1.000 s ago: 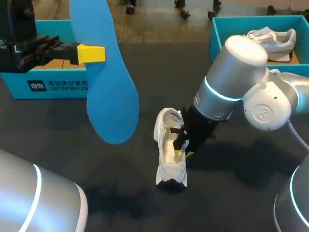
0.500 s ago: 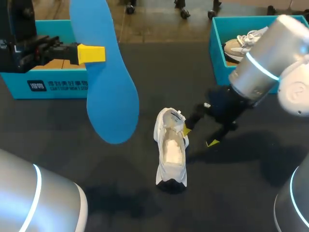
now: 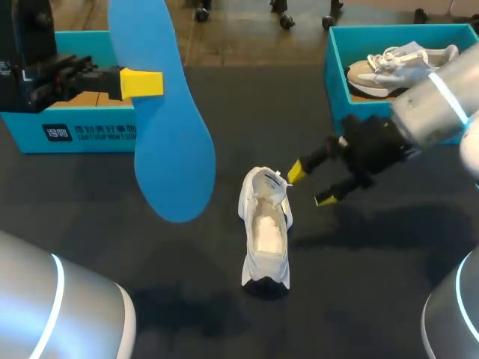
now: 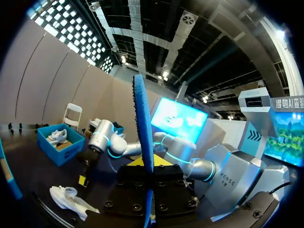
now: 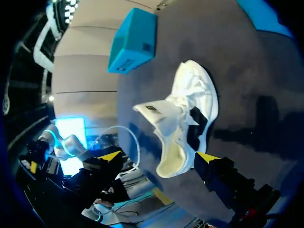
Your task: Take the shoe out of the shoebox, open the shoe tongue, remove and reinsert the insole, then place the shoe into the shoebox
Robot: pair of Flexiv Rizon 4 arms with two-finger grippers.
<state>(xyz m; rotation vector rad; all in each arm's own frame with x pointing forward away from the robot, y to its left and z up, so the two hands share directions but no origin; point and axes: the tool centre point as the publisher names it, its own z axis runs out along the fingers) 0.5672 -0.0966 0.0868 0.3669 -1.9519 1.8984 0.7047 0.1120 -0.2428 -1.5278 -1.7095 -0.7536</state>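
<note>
My left gripper (image 3: 142, 82) is shut on a large blue insole (image 3: 171, 142) and holds it high over the table's left half. In the left wrist view the insole (image 4: 144, 142) stands edge-on between the fingers (image 4: 148, 162). A white shoe (image 3: 266, 232) stands upright on the dark table, its tongue pulled back and its inside bare. My right gripper (image 3: 310, 185) hangs open just right of the shoe's tongue, touching nothing. From the right wrist, the shoe (image 5: 190, 114) lies ahead of the right gripper (image 5: 158, 156), whose yellow tips are spread wide.
A blue shoebox (image 3: 335, 71) at the back right holds a second, grey-white shoe (image 3: 404, 63). Another blue box (image 3: 75, 133) stands at the back left, also seen as the box (image 5: 132, 42) beyond the shoe. Bare table lies in front of the shoe.
My right gripper has let go of the shoe, opened wide and drawn back to the right. The shoe stays standing. The left arm and the insole have not moved.
</note>
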